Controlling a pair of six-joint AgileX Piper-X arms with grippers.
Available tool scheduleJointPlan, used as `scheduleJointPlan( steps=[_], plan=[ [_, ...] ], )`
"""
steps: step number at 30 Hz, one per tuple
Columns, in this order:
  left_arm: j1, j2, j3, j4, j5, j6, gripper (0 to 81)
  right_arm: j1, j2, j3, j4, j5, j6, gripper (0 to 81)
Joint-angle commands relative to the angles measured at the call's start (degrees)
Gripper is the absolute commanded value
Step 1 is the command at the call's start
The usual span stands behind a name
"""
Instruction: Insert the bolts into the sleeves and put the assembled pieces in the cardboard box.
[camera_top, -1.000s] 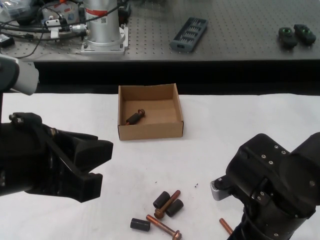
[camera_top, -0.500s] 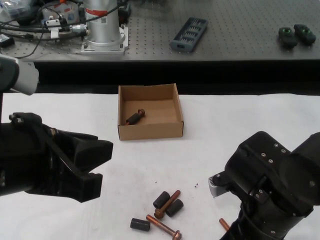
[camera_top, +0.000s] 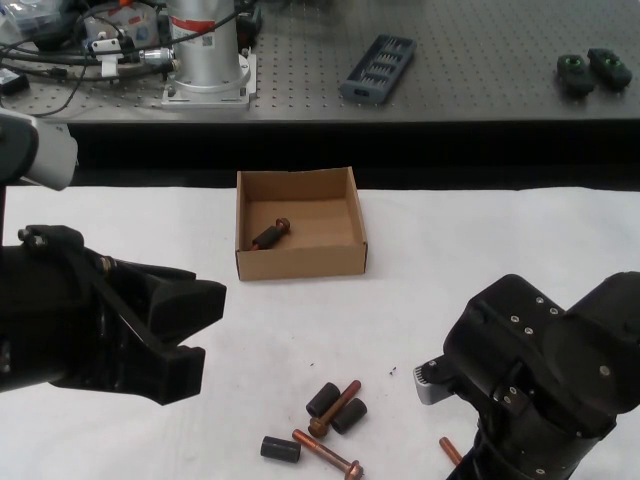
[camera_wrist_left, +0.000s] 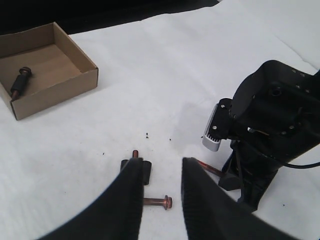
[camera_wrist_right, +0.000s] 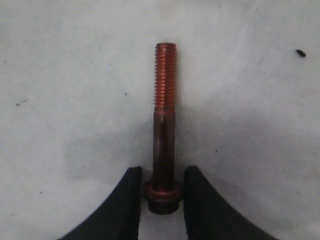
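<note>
A copper bolt (camera_wrist_right: 165, 115) lies flat on the white cloth. My right gripper (camera_wrist_right: 164, 192) is open, low over the bolt, with one finger close on either side of the bolt's head. Past my right arm (camera_top: 545, 400) the bolt's tip (camera_top: 450, 450) sticks out. My left gripper (camera_wrist_left: 161, 200) hangs open and empty to the left of a loose bolt (camera_wrist_left: 157, 202) and a black sleeve (camera_wrist_left: 143, 166). More bolts and sleeves (camera_top: 335, 408) lie in a small cluster on the near cloth. The cardboard box (camera_top: 300, 262) stands farther back with one assembled piece (camera_top: 270, 235) inside.
A dark perforated bench (camera_top: 480, 60) runs behind the white cloth, carrying a metal post base (camera_top: 205, 60), a dark rack (camera_top: 378, 68) and small black parts (camera_top: 595, 72). Bare cloth (camera_top: 480, 240) lies between the box and my right arm.
My right arm has shifted slightly left and lowered onto the bolt by it. The left arm, the box and the loose parts have not moved.
</note>
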Motion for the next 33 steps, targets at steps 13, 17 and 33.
scheduleJointPlan(
  steps=[13, 17, 33],
  plan=[
    [-0.3, -0.5, -0.2, -0.3, -0.5, 0.7, 20.1, -0.3, 0.5, 0.0, 1.7, -0.6, 0.1, 20.4],
    [-0.3, -0.5, -0.2, -0.3, -0.5, 0.7, 20.1, -0.3, 0.0, 0.0, 2.3, -0.4, -0.4, 20.4],
    [-0.3, -0.5, -0.2, -0.3, -0.5, 0.7, 20.1, -0.3, -1.5, -0.1, 2.8, 0.6, -0.4, 11.0]
  ],
)
